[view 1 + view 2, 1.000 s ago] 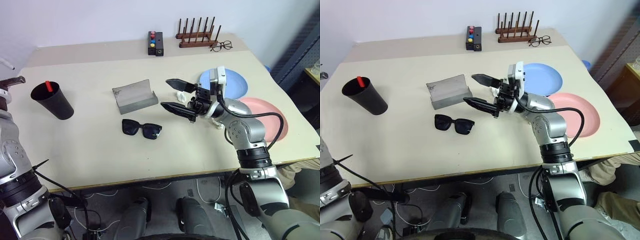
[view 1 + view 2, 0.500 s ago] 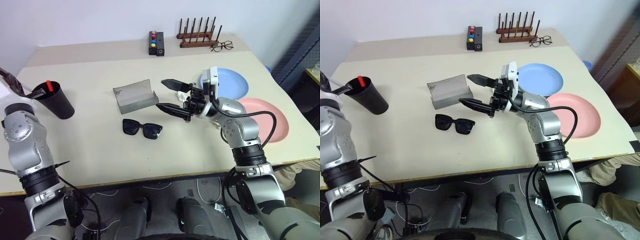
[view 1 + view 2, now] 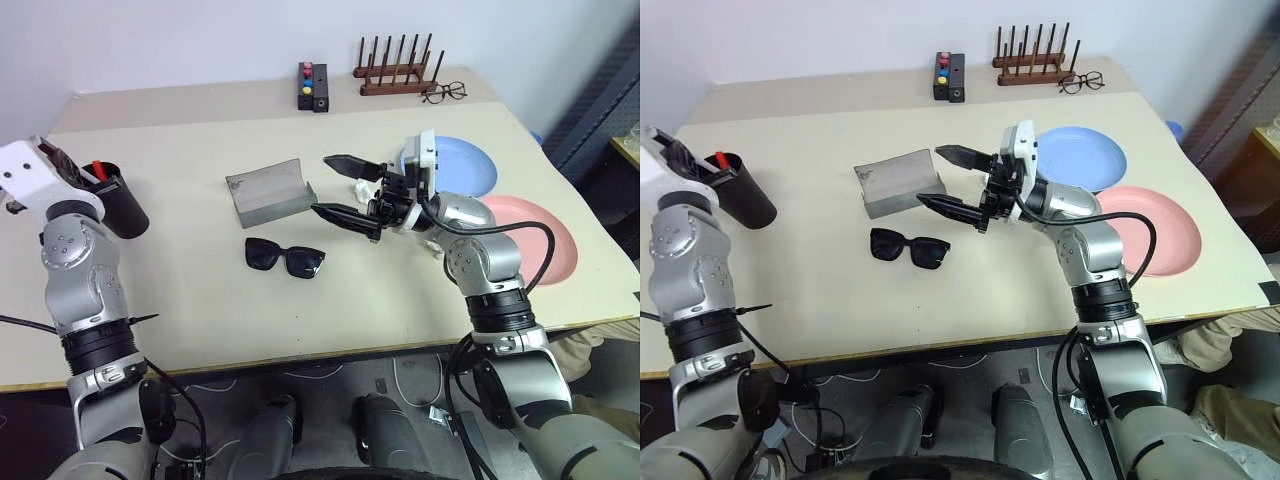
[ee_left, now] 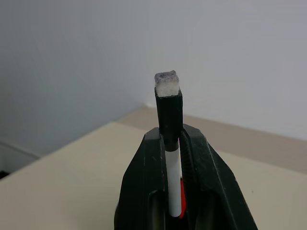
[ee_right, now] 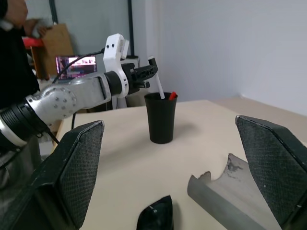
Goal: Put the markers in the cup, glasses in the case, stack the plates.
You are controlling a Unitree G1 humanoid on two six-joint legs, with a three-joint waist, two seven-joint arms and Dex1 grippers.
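Near the tabletop's left edge stands the black cup (image 3: pixel 740 195), upright, a red-capped marker (image 3: pixel 719 158) poking above its rim. Left gripper (image 5: pixel 147 72) sits over the cup mouth, fingers clenched on a second marker (image 4: pixel 173 175), white-barrelled with a black end; its lower end dips into the cup beside the red one. Mid-table, the grey case (image 3: pixel 269 192) lies open. Just in front of it, toward the near edge, the black sunglasses (image 3: pixel 285 257) rest on the tabletop, lenses facing the near edge. Right gripper (image 3: pixel 342 190) hangs above the table just right of the case, jaws spread wide, nothing between them, fingers pointing toward the left edge. Toward the right edge, the blue plate (image 3: pixel 466 168) lies flat, the pink plate (image 3: pixel 545 238) beside it nearer the front right corner, unstacked. Along the far edge: a wooden rack (image 3: pixel 396 70), thin-framed spectacles (image 3: pixel 442 93) and a small black box (image 3: pixel 311 87) with coloured buttons.
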